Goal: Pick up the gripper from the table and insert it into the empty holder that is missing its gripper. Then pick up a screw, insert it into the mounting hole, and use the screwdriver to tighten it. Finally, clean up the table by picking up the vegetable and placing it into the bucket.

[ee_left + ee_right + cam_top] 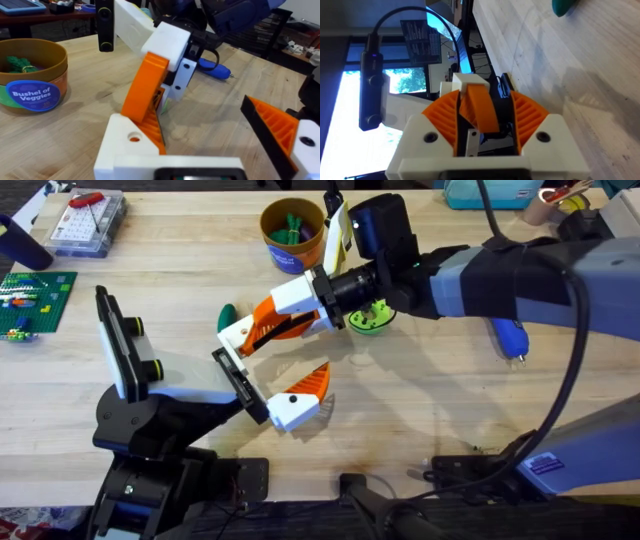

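The round tan-orange bucket [291,232] holding green vegetables sits far on the pale wooden counter [420,410], while the right claw [262,330] clamps the small orange-tipped white gripper [150,92] mid-counter; the left claw [268,393] stands open.

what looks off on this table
The left gripper is incomplete: one orange finger is mounted, while the other side is just a black bracket. The right gripper holds the missing finger piece close to it.
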You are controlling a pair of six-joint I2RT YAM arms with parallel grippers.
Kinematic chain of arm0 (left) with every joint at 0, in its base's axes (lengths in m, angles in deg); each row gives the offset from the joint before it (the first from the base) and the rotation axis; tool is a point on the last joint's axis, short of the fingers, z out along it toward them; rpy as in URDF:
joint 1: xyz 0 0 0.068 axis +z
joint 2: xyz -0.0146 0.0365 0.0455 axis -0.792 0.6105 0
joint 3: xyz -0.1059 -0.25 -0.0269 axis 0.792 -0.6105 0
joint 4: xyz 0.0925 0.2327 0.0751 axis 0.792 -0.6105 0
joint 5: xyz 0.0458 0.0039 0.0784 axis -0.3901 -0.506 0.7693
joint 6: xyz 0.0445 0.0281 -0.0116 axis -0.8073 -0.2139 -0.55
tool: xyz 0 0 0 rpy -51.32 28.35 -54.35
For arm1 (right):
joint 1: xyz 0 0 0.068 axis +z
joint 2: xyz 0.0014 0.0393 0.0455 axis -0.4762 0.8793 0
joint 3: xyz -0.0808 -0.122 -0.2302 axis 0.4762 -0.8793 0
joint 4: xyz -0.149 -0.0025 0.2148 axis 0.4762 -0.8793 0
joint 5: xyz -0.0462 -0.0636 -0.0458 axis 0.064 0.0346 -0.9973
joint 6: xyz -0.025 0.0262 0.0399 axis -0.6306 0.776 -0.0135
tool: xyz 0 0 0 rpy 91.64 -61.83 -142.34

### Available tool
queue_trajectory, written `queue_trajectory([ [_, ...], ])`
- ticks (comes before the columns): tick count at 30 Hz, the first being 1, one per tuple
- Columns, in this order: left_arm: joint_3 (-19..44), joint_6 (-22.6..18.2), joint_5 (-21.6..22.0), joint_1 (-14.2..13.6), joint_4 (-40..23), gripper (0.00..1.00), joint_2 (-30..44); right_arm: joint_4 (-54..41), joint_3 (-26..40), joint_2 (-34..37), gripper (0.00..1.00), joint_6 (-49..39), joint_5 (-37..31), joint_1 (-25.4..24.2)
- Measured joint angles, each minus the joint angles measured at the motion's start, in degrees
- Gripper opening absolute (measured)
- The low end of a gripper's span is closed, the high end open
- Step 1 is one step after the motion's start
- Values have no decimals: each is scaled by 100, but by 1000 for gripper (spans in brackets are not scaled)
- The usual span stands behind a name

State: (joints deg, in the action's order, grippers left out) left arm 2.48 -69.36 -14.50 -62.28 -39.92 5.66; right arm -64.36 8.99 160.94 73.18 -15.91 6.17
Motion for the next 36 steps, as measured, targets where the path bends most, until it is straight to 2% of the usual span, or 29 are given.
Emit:
queue_trajectory([
  [10, 9, 36, -13, -2, 8, 991, 17, 218, -4, 1, 497, 16, 437, -118],
  [19, 9, 36, -63, -2, 6, 991, 17, 141, -4, 1, 497, -139, 1101, -706],
  [24, 11, 36, -88, -2, -5, 991, 17, -1085, -6, 6, 497, -809, 1421, -1211],
  [30, 11, 36, -138, -2, -8, 991, 17, -2711, -15, 140, 497, -2296, 1916, -1838],
  [36, 11, -8, -392, -2, -26, 991, 17, -3192, -20, 207, 497, -3327, 2072, -2013],
])
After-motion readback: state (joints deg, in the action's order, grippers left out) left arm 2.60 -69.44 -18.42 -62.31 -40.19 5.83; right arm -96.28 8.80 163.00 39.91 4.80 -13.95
